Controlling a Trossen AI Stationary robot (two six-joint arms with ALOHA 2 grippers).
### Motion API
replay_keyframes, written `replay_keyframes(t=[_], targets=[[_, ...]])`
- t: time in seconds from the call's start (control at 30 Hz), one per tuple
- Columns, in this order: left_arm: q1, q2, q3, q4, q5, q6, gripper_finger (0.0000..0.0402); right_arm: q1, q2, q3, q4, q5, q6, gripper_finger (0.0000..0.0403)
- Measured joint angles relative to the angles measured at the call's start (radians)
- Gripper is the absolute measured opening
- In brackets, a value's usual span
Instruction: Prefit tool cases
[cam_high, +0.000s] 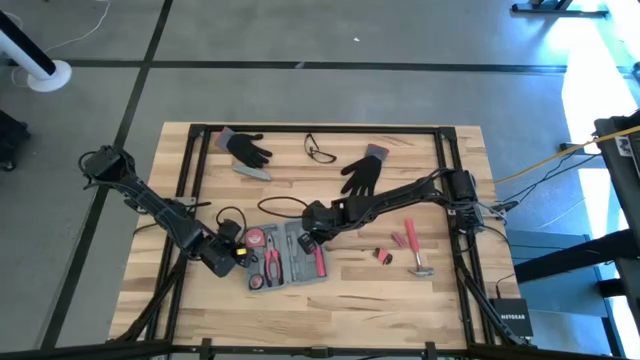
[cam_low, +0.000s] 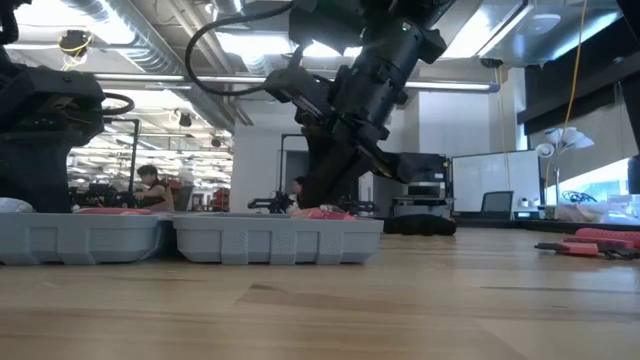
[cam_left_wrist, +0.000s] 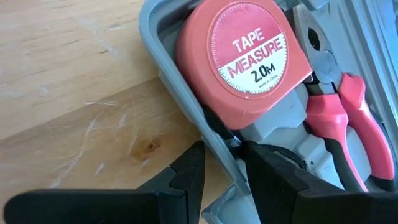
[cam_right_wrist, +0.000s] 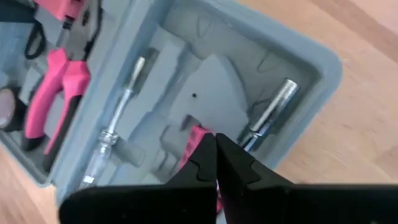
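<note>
The blue-grey tool case (cam_high: 300, 276) lies open on the wooden table, both halves flat, and shows as a low grey wall in the low view (cam_low: 270, 240). Its left half holds a red tape measure (cam_left_wrist: 245, 62) and pink-handled pliers (cam_left_wrist: 345, 118). Its right half (cam_right_wrist: 311, 62) holds a slim screwdriver (cam_right_wrist: 118, 124), a metal bit (cam_right_wrist: 270, 112) and a pink tool (cam_right_wrist: 194, 142). My left gripper (cam_high: 232, 258) is at the case's left wall. My right gripper (cam_high: 312, 240) is shut, slanting down into the right half. My left gripper (cam_left_wrist: 224, 152) straddles the case's left wall (cam_left_wrist: 214, 134) beside the tape measure, one finger outside (cam_left_wrist: 186, 174) over the table and one inside (cam_left_wrist: 273, 171). It comes slanting down from the table's left. The case lies flat on the table. My right gripper (cam_right_wrist: 214, 140) has its shut fingertips down on the end of the pink tool (cam_right_wrist: 193, 144) lying in a recess of the right half. It slants down from the table's right. The fingers hide the exact spot of contact.
Right of the case lie a hammer (cam_high: 418, 255), a pink tool (cam_high: 399, 240) and a small dark piece (cam_high: 382, 256). Farther back are two black gloves (cam_high: 248, 148) (cam_high: 362, 170), glasses (cam_high: 320, 150), a slim grey bar (cam_high: 252, 172) and a black cable loop (cam_high: 280, 208).
</note>
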Motion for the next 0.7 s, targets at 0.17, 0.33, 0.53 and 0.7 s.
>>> replay_keyframes(t=[0.17,0.33,0.53,0.7], targets=[[0.000,0.000,0.000,0.001,0.000,-0.003,0.0106,-0.007,0.002,0.000,-0.010,-0.028,-0.002,0.0000],[0.000,0.000,0.000,0.001,0.000,-0.003,0.0106,-0.006,-0.001,0.000,-0.008,-0.029,0.001,0.0000],[0.000,0.000,0.000,0.001,0.000,-0.007,0.0106,-0.006,0.001,0.000,-0.001,-0.020,0.011,0.0000],[0.000,0.000,0.000,0.001,0.000,-0.009,0.0106,-0.006,0.001,0.000,0.000,-0.021,0.012,0.0000]])
